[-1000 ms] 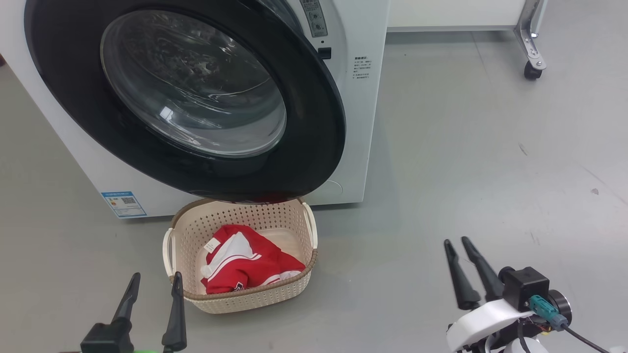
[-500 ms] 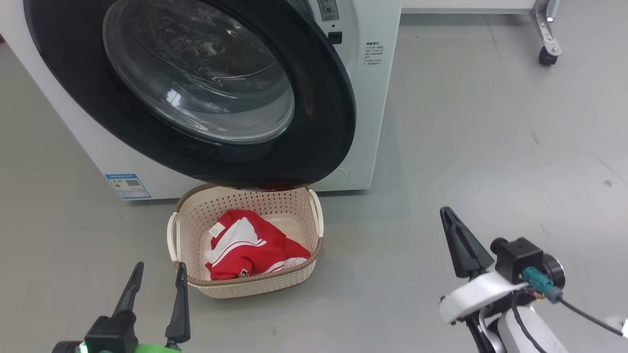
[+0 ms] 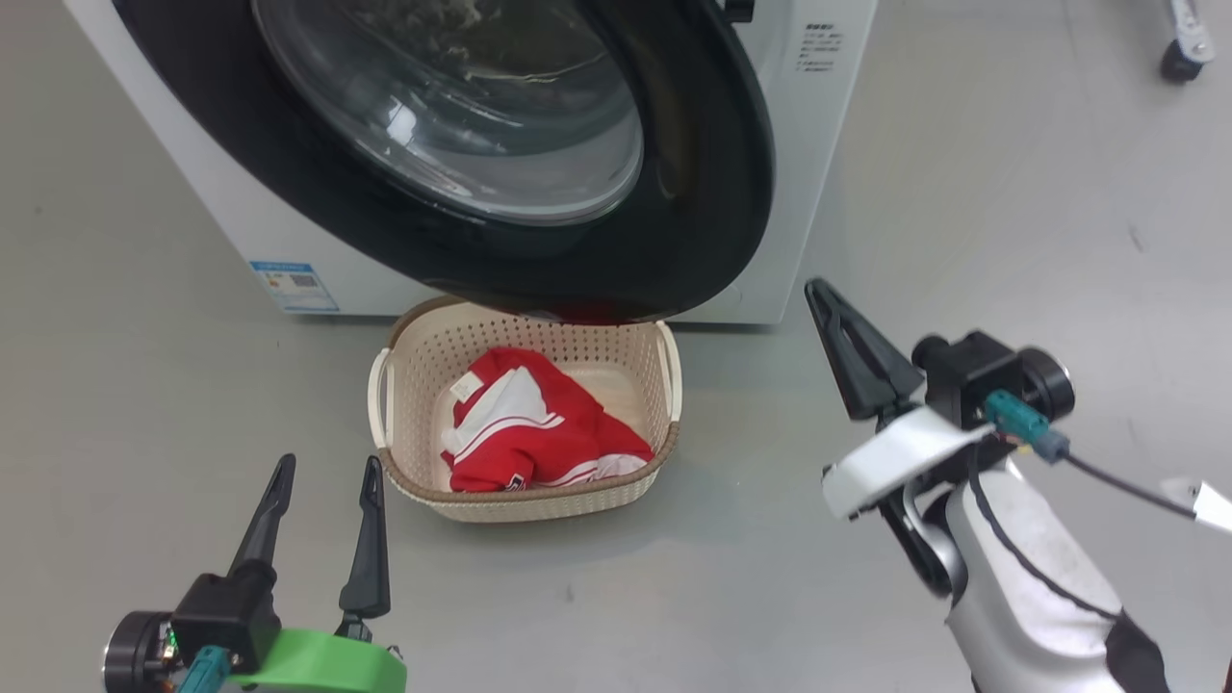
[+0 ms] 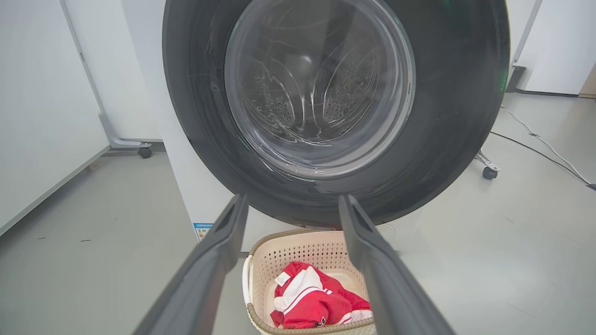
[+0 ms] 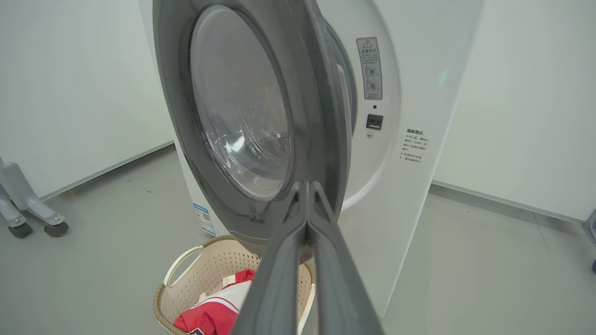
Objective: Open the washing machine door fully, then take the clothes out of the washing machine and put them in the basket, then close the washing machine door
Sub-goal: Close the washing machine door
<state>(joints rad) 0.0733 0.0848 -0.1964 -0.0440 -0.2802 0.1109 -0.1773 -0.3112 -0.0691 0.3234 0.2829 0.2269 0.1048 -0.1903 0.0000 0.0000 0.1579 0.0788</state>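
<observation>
Right gripper, closed, near washing machine door.

This looks like a lab or test room rather than a home laundry. The washing machine stands free on a smooth grey floor, well out from the walls. Around it are plain white panels carried on metal feet with castors, the sort of movable screens used to wall off a work cell. Loose cables trail across the floor. A basket of red clothes set on the floor before the machine gives it a staged household look.
</observation>
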